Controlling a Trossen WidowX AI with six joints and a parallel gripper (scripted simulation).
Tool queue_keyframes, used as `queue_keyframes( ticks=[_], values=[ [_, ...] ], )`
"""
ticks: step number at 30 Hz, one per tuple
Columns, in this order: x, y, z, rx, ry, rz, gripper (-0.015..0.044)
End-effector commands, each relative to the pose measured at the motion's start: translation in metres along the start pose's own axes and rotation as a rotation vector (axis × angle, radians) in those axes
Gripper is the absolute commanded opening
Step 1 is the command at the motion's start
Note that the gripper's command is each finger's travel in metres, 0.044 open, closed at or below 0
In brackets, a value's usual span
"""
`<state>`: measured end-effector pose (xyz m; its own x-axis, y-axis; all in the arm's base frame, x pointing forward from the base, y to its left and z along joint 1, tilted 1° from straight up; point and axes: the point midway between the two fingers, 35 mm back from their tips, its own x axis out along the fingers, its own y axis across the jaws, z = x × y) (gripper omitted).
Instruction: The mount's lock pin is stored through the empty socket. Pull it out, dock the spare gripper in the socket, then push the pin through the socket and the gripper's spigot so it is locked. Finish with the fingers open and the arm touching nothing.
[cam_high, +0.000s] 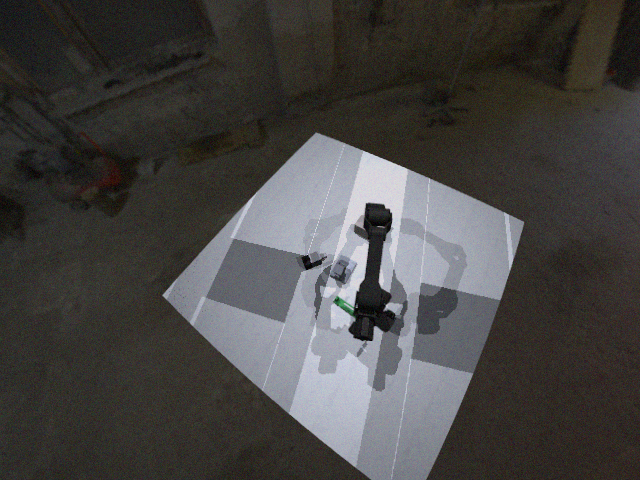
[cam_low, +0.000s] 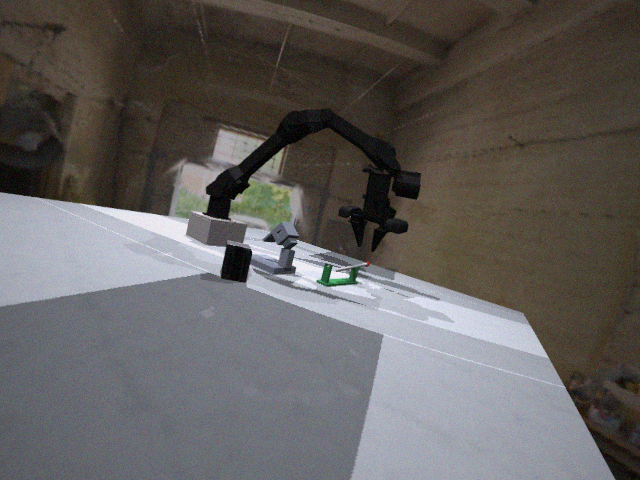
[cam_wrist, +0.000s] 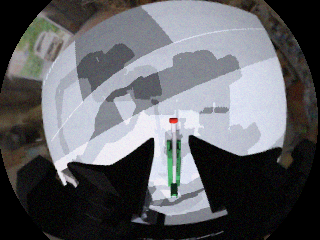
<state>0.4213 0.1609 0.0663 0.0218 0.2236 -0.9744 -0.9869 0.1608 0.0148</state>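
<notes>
The lock pin (cam_low: 351, 267) (cam_wrist: 172, 135), a thin grey rod with a red tip, lies across a green cradle (cam_low: 336, 280) (cam_high: 343, 305) (cam_wrist: 170, 174). My gripper (cam_low: 368, 243) (cam_wrist: 171, 140) hangs a little above the pin's red end, open and holding nothing. In the wrist view the pin runs between the two dark fingers. The grey mount (cam_low: 283, 250) (cam_high: 343, 269) stands left of the cradle with its tilted socket head on a post. The black spare gripper (cam_low: 236, 261) (cam_high: 311, 260) stands on the table left of the mount.
The arm's grey base block (cam_low: 214, 228) sits behind the mount. The grey and white table top (cam_low: 206, 361) ends at an edge on the right.
</notes>
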Motion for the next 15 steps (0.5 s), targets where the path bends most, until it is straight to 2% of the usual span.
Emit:
queue_keyframes(
  ticks=[1,5,7,11,15],
  values=[
    [0.0,0.0,0.0,0.0,0.0,0.0,0.0226],
    [0.0,0.0,0.0,0.0,0.0,0.0,0.0331],
    [-0.009,-0.001,-0.006,-0.001,0.013,-0.009,0.0279],
    [-0.06,-0.001,-0.042,-0.006,0.094,-0.052,0.018],
    [-0.069,0.0,-0.048,-0.007,0.108,-0.058,0.018]
  ],
)
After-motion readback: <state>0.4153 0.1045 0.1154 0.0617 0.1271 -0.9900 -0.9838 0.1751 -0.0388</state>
